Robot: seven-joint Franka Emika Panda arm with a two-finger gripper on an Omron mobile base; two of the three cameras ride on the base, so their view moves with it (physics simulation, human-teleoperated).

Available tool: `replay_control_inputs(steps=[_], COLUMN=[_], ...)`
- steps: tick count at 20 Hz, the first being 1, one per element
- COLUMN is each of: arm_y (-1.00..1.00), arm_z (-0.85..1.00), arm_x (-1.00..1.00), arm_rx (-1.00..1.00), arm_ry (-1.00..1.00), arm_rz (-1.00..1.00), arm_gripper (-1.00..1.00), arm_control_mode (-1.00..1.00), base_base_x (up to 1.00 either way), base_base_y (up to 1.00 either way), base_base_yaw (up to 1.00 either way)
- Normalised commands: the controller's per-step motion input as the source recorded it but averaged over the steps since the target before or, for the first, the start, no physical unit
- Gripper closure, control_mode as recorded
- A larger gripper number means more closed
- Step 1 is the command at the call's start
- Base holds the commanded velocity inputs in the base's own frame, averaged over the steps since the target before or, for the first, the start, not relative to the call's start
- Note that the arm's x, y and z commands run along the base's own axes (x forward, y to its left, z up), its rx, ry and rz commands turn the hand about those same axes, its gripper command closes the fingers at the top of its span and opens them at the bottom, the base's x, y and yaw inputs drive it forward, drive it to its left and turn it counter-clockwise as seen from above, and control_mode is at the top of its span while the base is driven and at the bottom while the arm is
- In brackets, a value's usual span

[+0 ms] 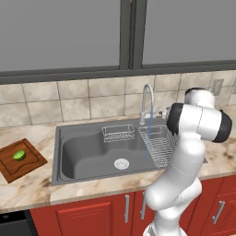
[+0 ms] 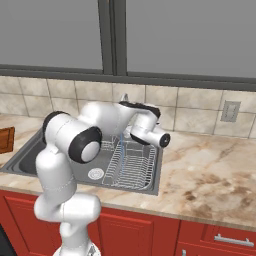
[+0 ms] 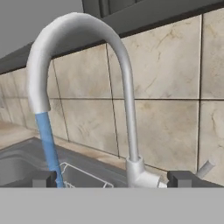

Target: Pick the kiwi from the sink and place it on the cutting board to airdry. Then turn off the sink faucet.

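**Open gripper at the running faucet, kiwi on the board**

The gripper (image 3: 112, 179) has its jaws spread wide with nothing between them. In the hand view its two dark fingertips (image 3: 43, 178) stand far apart at the bottom, one on each side of the base of the sink faucet (image 3: 127, 109). The faucet's silver neck rises between them and arches over to the left, where a blue stream of water (image 3: 48, 144) falls from the spout. The small side lever (image 3: 205, 167) sticks out just beside the right fingertip; whether they touch cannot be told. Beige wall tiles (image 3: 170, 87) stand close behind the faucet.

In the left base view the white arm (image 1: 184, 175) rises from the lower right and bends toward the faucet (image 1: 146, 103), with its dark elbow joint covering the hand. Water runs down into the sink (image 1: 83, 152), landing by the wire rack (image 1: 159, 145) on the right side of the basin. A smaller wire basket (image 1: 118, 133) sits at the back, and the round silver drain (image 1: 121, 163) lies in the middle of the floor.

The kiwi (image 1: 19, 155) rests on the cutting board (image 1: 27, 163), which lies on the marble counter (image 1: 27, 189) to the left of the sink, well apart from the arm. Red cabinet doors (image 1: 87, 214) run below the counter. In the right base view a wall outlet (image 2: 230, 111) sits on the tiles to the right.
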Motion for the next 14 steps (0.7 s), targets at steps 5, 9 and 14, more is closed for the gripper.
replay_control_inputs(steps=[5, 9, 14], arm_y=[0.00, 0.00, 0.00], arm_z=[-0.12, -0.08, -0.05], arm_x=[0.19, 0.17, 0.22], arm_rx=[0.00, 0.00, 0.00], arm_ry=[0.02, 0.00, 0.00], arm_rz=[0.00, 0.00, 0.00], arm_gripper=[-1.00, -1.00, -1.00], arm_control_mode=[-1.00, -1.00, -1.00], base_base_x=[0.00, 0.00, 0.00], base_base_y=[0.00, 0.00, 0.00], base_base_yaw=[0.00, 0.00, 0.00])
